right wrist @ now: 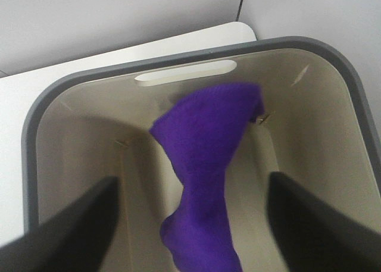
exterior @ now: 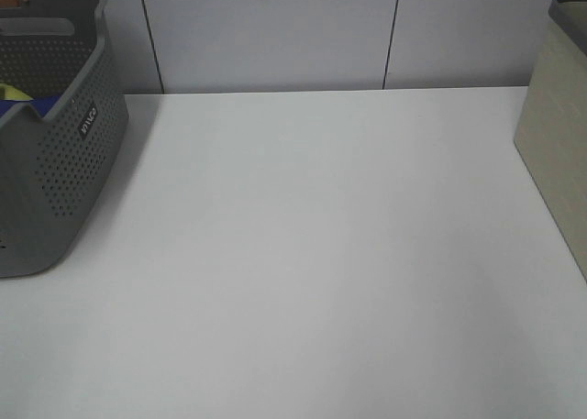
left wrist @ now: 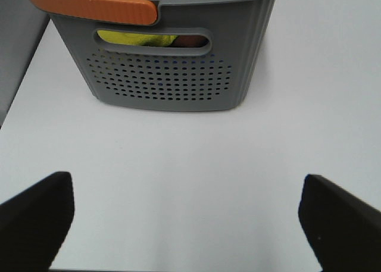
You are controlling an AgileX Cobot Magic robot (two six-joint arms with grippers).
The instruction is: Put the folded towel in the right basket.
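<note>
I see the purple towel (right wrist: 205, 159) inside the beige basket (right wrist: 71, 135); right gripper (right wrist: 191, 180) half open and still opening above it; left gripper (left wrist: 186, 180) wide open.

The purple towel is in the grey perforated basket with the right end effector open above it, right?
No. The right wrist view shows the purple towel within the beige basket, not the grey perforated basket. The right end effector is open above it, as you said.

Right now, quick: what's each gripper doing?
Left gripper: open, holding nothing.
Right gripper: open over the beige basket; purple towel inside it, not gripped.
</note>
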